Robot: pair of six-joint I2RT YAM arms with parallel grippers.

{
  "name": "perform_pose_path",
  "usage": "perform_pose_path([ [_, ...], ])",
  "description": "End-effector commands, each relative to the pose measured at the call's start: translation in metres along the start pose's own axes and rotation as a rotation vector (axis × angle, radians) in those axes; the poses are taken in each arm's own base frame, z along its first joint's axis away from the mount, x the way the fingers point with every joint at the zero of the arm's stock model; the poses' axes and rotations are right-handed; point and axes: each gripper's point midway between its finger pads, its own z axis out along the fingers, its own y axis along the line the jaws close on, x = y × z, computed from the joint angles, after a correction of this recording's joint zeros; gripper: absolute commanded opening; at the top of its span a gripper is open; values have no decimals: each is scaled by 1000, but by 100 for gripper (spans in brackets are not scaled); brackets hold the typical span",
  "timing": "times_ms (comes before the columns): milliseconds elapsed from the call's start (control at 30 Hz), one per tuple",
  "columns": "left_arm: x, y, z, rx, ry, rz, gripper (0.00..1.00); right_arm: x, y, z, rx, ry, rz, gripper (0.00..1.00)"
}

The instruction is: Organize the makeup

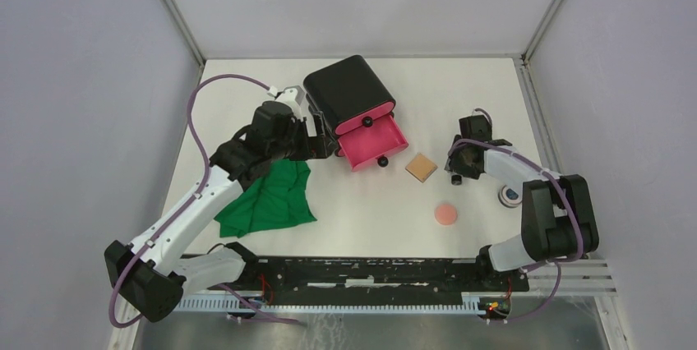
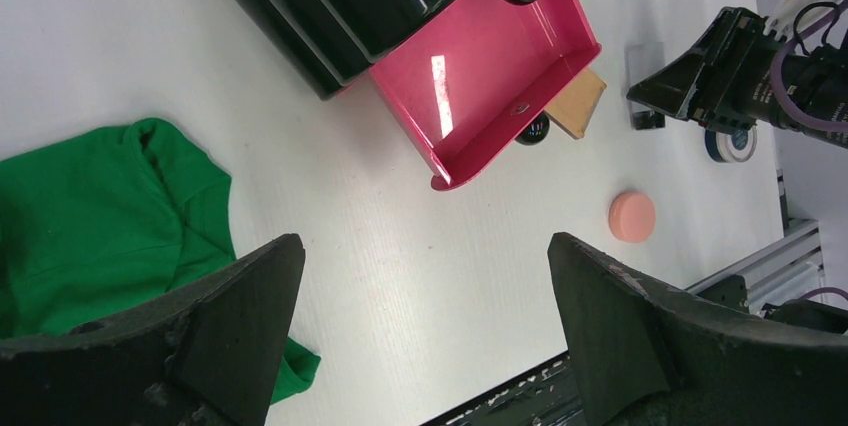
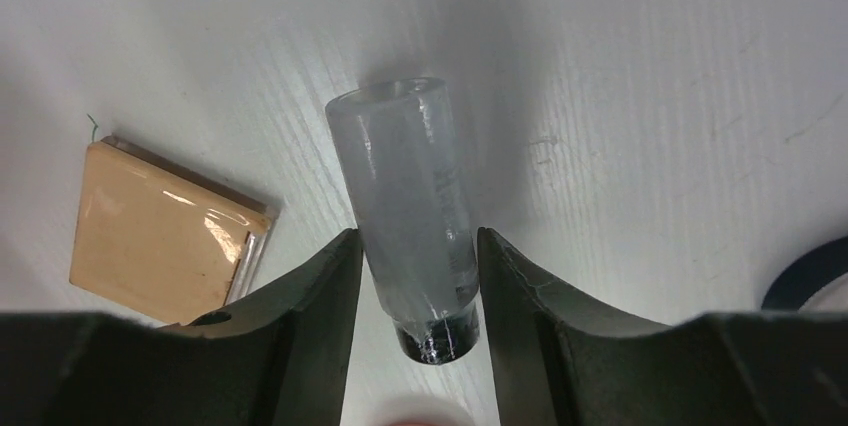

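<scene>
**Right tool clamped on the tube**

The grey tube (image 3: pixel 410 196) lies on the worktop (image 1: pixel 370 231), black cap toward the wrist. The right tool (image 3: pixel 418 239) presses its 2 fingers against the tube's sides. The tan pad (image 3: pixel 160 246) sits just beside it. The pink puff (image 1: pixel 446 214) and the compact (image 1: pixel 510 195) are near. The left tool (image 2: pixel 425 251) hangs with fingers wide apart, between the green cloth (image 1: pixel 271 198) and the black box's (image 1: pixel 349 91) open pink drawer (image 1: pixel 374 143).
</scene>
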Motion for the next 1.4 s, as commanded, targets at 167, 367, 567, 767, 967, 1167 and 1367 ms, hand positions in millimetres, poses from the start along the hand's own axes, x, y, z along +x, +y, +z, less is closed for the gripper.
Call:
perform_pose_path([
  [167, -11, -6, -7, 27, -48, 49, 99, -27, 33, -8, -151, -55, -11, 29],
  [367, -12, -3, -8, 16, -56, 50, 99, -54, 45, -59, -258, -191, 14, 27],
  [567, -15, 2, -8, -12, -72, 41, 99, -68, 86, -116, -483, -250, 126, 23],
  [767, -21, 4, -12, -29, -104, 33, 99, -71, 139, -156, -665, -242, 315, 24],
  [967, -21, 5, -15, -33, -109, 22, 99, -66, 195, -160, -727, -208, 364, 24],
  [1167, -21, 7, -22, -45, -118, 24, 99, -67, 230, -146, -734, -189, 411, 28],
  [1367, -21, 8, -25, -46, -123, 19, 99, -67, 255, -134, -725, -178, 410, 42],
])
